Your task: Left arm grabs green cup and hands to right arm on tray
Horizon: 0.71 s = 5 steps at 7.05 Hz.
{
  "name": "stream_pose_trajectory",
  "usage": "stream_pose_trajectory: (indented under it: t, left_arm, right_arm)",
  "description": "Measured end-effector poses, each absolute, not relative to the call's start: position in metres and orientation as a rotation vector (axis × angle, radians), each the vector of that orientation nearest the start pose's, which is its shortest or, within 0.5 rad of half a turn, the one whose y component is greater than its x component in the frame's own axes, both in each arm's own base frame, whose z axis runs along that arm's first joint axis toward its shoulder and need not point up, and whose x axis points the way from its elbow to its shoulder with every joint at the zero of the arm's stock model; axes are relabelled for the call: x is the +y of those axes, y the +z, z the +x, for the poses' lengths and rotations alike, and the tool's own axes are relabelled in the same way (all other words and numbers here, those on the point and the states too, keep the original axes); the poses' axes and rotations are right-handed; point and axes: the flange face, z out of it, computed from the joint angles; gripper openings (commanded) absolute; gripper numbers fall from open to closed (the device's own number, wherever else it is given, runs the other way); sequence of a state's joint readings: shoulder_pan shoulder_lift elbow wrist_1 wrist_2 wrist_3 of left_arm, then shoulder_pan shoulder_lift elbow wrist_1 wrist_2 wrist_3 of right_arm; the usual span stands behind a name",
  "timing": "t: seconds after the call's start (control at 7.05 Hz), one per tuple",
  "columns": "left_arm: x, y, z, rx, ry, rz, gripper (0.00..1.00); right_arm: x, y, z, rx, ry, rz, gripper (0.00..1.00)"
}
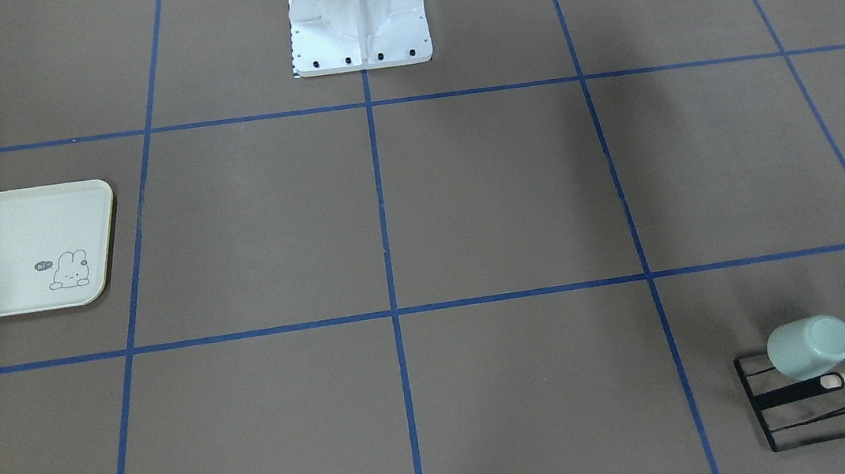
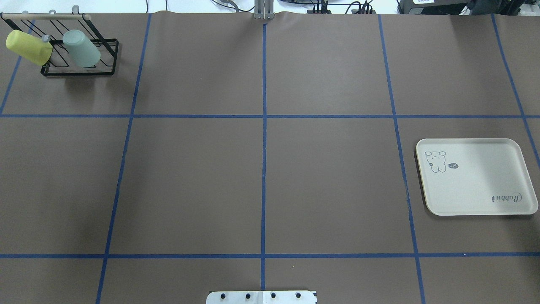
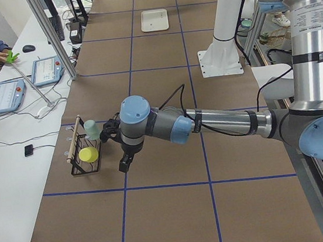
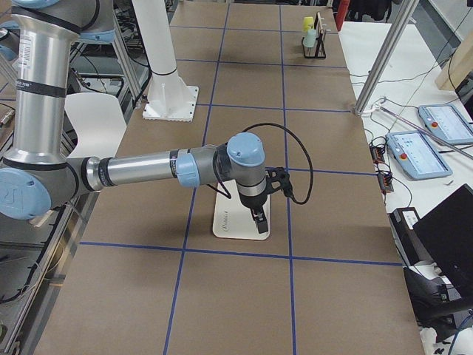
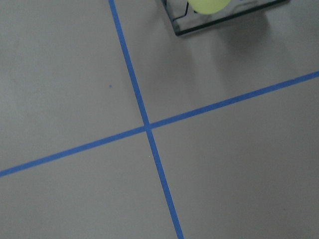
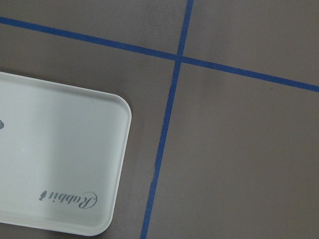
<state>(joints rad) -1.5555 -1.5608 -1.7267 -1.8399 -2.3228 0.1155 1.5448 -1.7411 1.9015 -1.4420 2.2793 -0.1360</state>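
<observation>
Near you, the left gripper [image 3: 123,163] hangs by the black wire rack [image 2: 84,74] and the right gripper [image 4: 259,218] by the tray [image 2: 476,185] at 3 o'clock; you cannot tell either's opening. At 10 o'clock the green cup [image 2: 81,48] tilts on the rack beside the yellow-green cup [image 2: 28,47]: your misaligned reach could knock that neighbour or snag the wires.

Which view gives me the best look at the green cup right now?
Exterior front-facing: the green cup is large and unobstructed, tilted on the black rack. Overhead shows it slightly smaller; both side views show it tiny; the wrist views miss it.
</observation>
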Motion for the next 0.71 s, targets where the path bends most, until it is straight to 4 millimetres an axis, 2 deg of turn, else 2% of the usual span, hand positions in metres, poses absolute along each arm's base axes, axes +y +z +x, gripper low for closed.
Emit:
stream_pose_trajectory:
  t: [0.28,0.43,0.57,0.71]
  left_arm:
    - [-0.551,0.535,-0.054,0.713,0.290,0.511,1.00]
    - [-0.572,0.537,-0.048,0.717,0.294,0.528,1.00]
    - [-0.593,0.544,-0.034,0.727,0.298,0.549,1.00]
    - [-0.614,0.539,-0.007,0.754,0.291,0.568,1.00]
  right_arm:
    - [-0.439,0.556,0.055,-0.720,-0.229,0.377,1.00]
    - [-0.441,0.556,0.055,-0.727,-0.221,0.402,1.00]
    - [-0.443,0.557,0.054,-0.733,-0.213,0.421,1.00]
    - [-0.447,0.552,0.053,-0.743,-0.193,0.438,1.00]
